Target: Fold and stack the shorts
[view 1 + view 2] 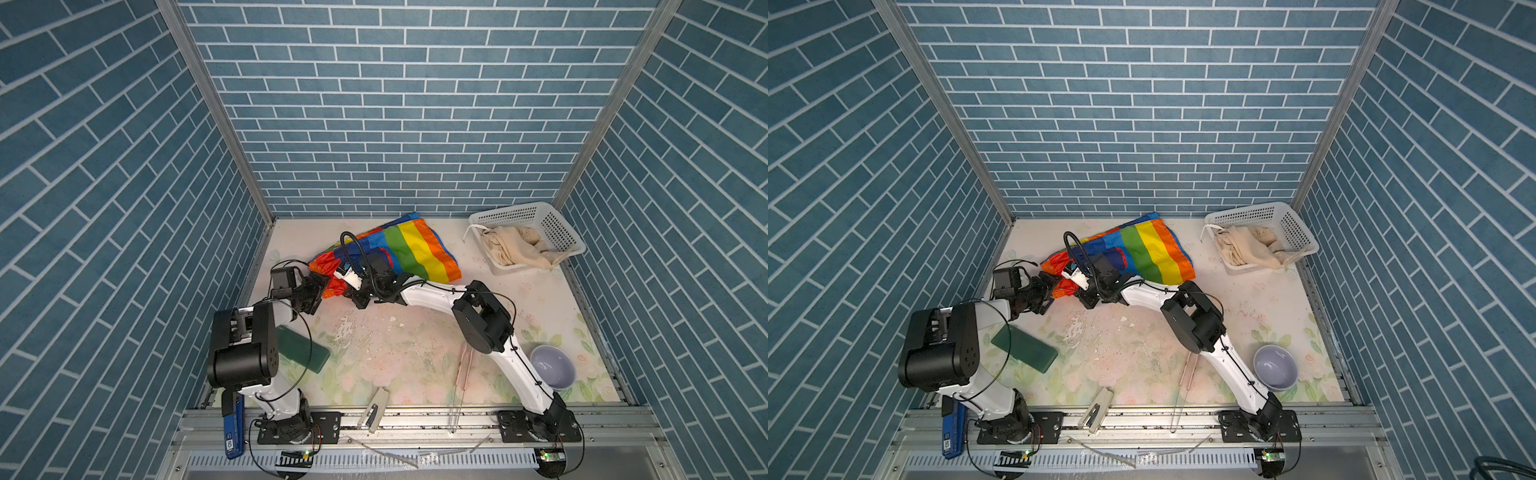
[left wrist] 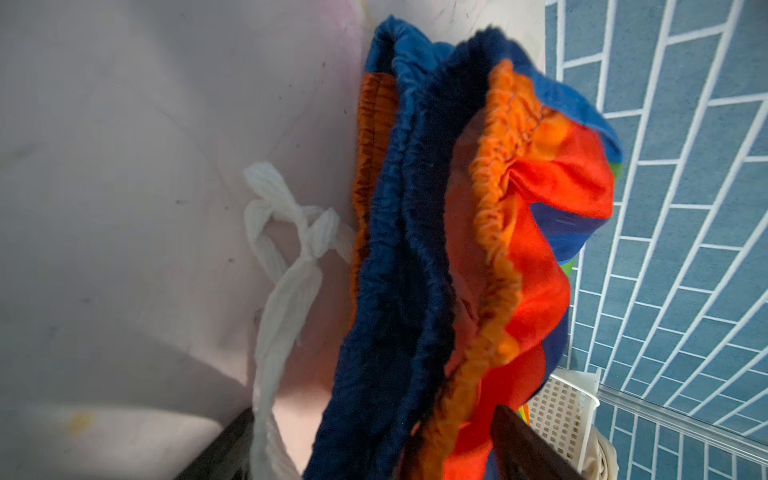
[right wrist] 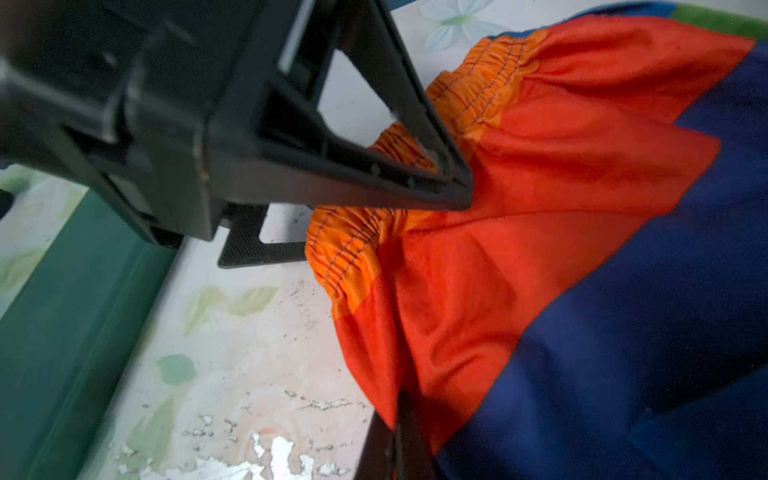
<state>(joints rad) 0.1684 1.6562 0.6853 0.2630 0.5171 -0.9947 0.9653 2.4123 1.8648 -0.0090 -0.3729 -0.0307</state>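
**Folding not yet begun, nothing stacked**

The rainbow shorts (image 1: 415, 249) lie rumpled at mid-frame in both top views, neither flat nor folded. The right gripper (image 3: 399, 440) is clenched on red fabric below the waistband. The left gripper (image 1: 321, 289) stands spread around the orange elastic (seemingly lining up a hold). The beige shorts (image 1: 515, 249) sit bunched in the white basket (image 1: 557, 224) at upper right. Both folds and the stacking appear to remain.

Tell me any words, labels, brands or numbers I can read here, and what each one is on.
None can be read.
White label on the blue tool at the front left edge: too small.
Blue mark on the white module above the rainbow-striped shorts: too blurred.
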